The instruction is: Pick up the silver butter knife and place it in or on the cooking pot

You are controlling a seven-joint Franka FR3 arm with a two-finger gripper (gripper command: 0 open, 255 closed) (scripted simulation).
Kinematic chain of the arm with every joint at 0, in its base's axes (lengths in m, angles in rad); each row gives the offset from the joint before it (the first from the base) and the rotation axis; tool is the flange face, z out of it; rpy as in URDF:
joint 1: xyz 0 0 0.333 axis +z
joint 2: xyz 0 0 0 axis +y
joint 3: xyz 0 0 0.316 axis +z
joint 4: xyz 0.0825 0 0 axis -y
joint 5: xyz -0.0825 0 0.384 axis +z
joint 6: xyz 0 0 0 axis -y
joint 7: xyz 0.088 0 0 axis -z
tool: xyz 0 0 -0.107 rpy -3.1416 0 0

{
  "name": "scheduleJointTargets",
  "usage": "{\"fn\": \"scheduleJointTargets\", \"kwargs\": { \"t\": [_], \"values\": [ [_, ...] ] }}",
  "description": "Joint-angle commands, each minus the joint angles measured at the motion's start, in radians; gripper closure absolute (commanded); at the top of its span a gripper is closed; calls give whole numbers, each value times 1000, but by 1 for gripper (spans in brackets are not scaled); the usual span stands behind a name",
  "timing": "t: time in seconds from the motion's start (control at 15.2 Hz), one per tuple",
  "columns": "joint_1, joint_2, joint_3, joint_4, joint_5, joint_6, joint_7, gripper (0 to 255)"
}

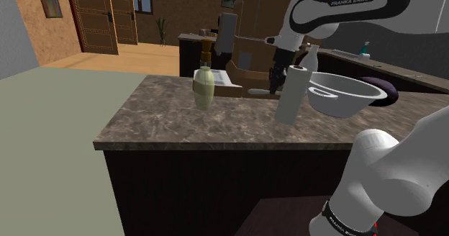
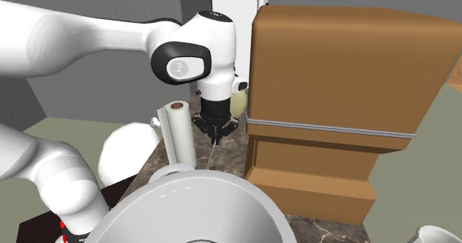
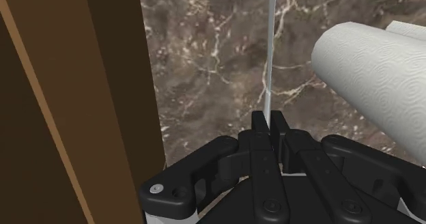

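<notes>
My black gripper is shut on the silver butter knife, whose thin blade runs straight out from between the fingertips over the marble counter. In the second exterior view the gripper hangs above the counter with the knife held roughly level below it. The shoulder view has the gripper behind the paper towel roll. The cooking pot is a wide pale-grey vessel with handles, standing at that view's right of the roll; its rim lies nearest the second exterior camera.
A tall brown appliance stands close beside the gripper, seen as a dark wall in the wrist view. The paper towel roll stands upright on the other side. An olive vase sits toward the counter's far part.
</notes>
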Motion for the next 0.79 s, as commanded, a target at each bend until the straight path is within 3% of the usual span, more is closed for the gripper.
{"fn": "scheduleJointTargets", "kwargs": {
  "t": [0.0, 0.73],
  "values": [
    [2, 1, 0, 36, 2, -1, -3, 255],
    [15, 17, 20, 194, 20, -144, 5, 255]
  ]
}}
